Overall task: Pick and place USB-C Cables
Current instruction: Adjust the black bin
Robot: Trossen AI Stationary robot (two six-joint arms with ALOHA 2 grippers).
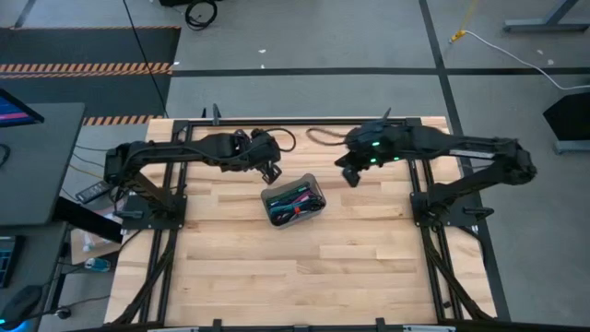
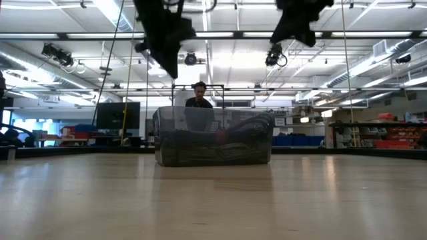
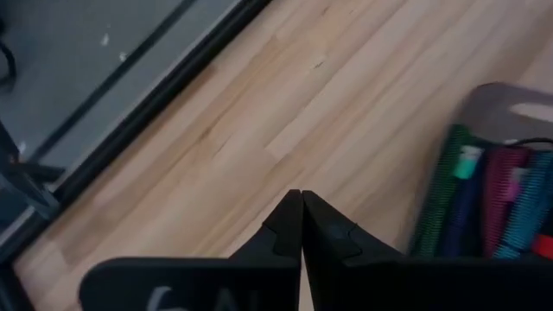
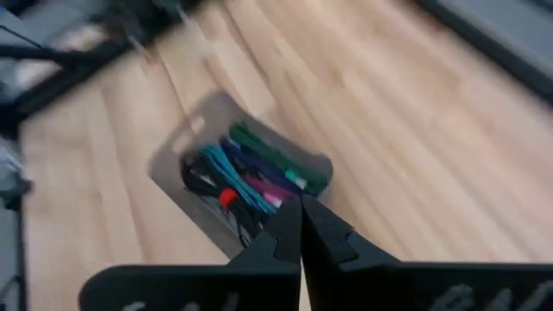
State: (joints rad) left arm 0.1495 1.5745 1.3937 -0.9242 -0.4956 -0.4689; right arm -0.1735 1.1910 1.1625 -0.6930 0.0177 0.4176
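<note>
USB-C cables (image 1: 293,202) bundled inside translucent tray (image 1: 314,187) mid-surface (image 1: 304,267). Left claw (image 1: 273,172) pinched closed, empty, raised beside tray. Right claw (image 1: 350,177) pinched closed, empty, raised opposite side.

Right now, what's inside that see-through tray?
The tray holds a heap of cables: green, teal, purple, pink, black, one with a red end. Whatever lies under the heap is covered.
</note>
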